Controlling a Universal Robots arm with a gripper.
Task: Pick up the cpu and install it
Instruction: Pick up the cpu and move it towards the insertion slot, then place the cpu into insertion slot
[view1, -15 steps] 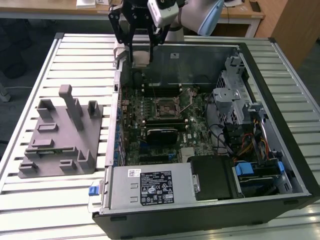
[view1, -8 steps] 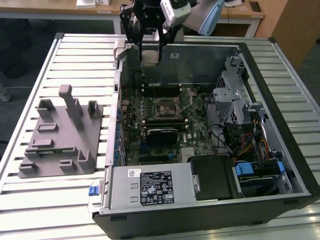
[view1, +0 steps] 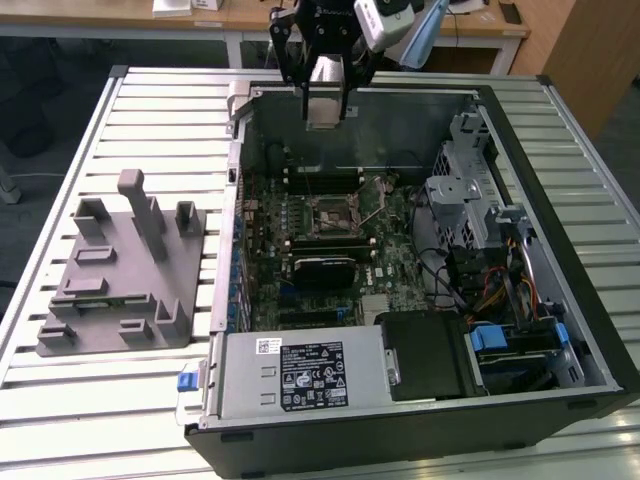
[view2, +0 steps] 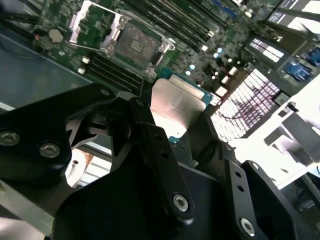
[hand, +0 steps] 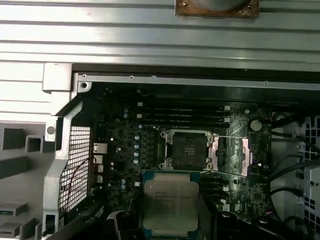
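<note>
- The black two-fingered tool (view1: 326, 100) hangs above the far wall of the open dark computer case (view1: 560, 250). The case lies on its side on the slatted metal tabletop (view1: 150, 110).
- The tool is wide open, gripping the small flat square cpu with a pale silver metal top (view1: 325, 105). In the second wrist view its dark fingers (view2: 152, 145) press on opposite edges of the chip (view2: 175, 105).
- The cpu is off the board and held in the air, touching nothing but the tool.
- The target is the square metal-framed processor socket (view1: 333, 213) in the middle of the green motherboard (view1: 395, 250). It looks empty, with its hold-down frame seemingly swung open to one side.
- Key relation: in the exterior view the socket lies below the cpu and toward the near side of the case, well apart from it.
- In the first wrist view the cpu (hand: 170, 202) sits just short of the socket (hand: 189, 149). Their edges run roughly parallel, so I judge little twist is needed. The chip is near-square, with no real long axis.
- The grey plastic tray with upright blocks (view1: 120, 290) sits outside the case, on the exterior view's left, well clear of the tool.
</note>
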